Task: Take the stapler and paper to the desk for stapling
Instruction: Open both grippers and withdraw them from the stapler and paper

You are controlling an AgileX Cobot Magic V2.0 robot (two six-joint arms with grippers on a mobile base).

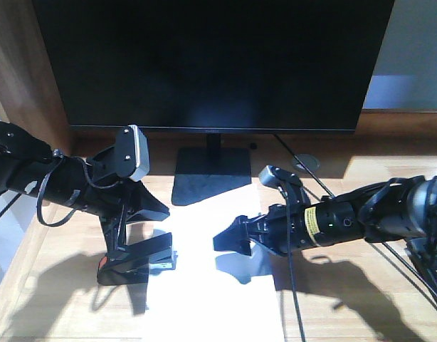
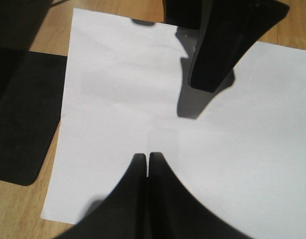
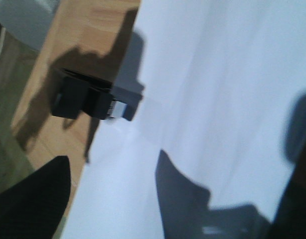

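White paper (image 1: 204, 285) lies mid-desk (image 1: 346, 306) in front view, stapler (image 1: 137, 262) at its left edge under left gripper (image 1: 158, 212), state unclear; left wrist: fingers (image 2: 138, 172) together over sheet; right wrist: right gripper (image 1: 229, 239) fingers apart.

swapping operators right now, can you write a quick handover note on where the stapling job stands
Left hand: shut, empty, over the paper.
Right hand: over the paper's right side, open, holding nothing.
Stapler: on the desk at the paper's left edge, front end at the edge, no hand on it. The right wrist view shows it there too.
Paper: on the desk in front of the monitor, its far right corner raised.
Done: stapler and paper are both on the desk.
Left: the stapling press itself; no staple can be made out in these views.
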